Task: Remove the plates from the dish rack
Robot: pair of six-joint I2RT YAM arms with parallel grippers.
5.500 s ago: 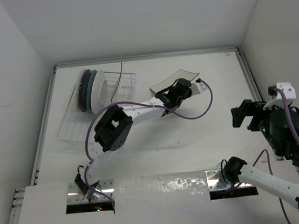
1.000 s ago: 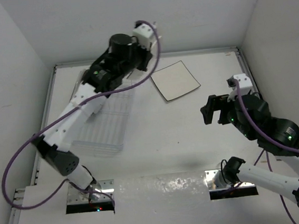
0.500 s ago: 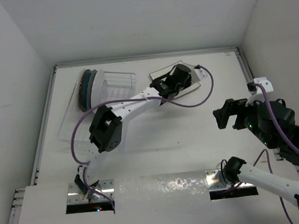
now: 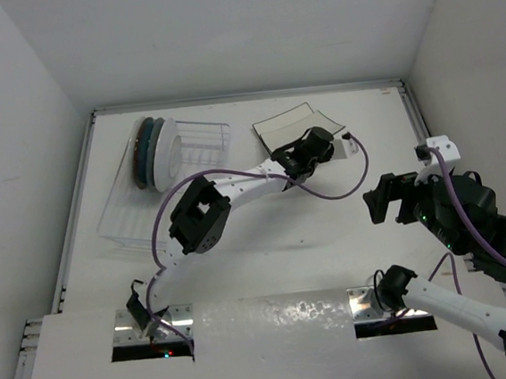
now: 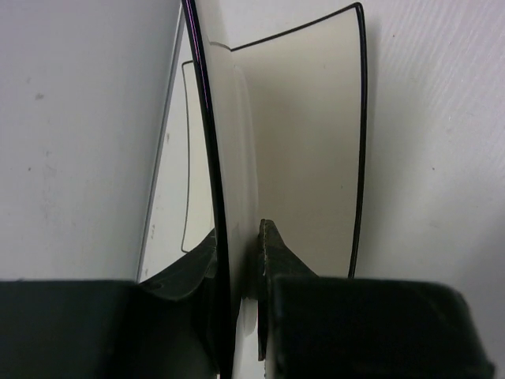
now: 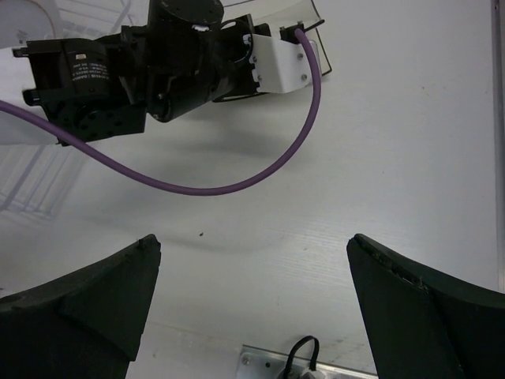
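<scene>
One second ago the left arm stood over the dish rack [image 4: 147,209], and one square plate [image 5: 197,158] lay alone right of the rack. The left fingers [image 5: 276,264] now pinch a second square plate [image 5: 308,142] by its rim, tilted, above that flat one. Judgement: this plate is close to set-down. The round plates [image 4: 155,152] remain upright at the rack's far end. The right fingers [image 6: 87,300] are spread wide and empty, well right of the rack. The counter [image 4: 329,236] is open between them, and its back edge runs close behind the square plates.

white table [image 4: 267,242] — clear dish rack [image 4: 123,218]
</scene>
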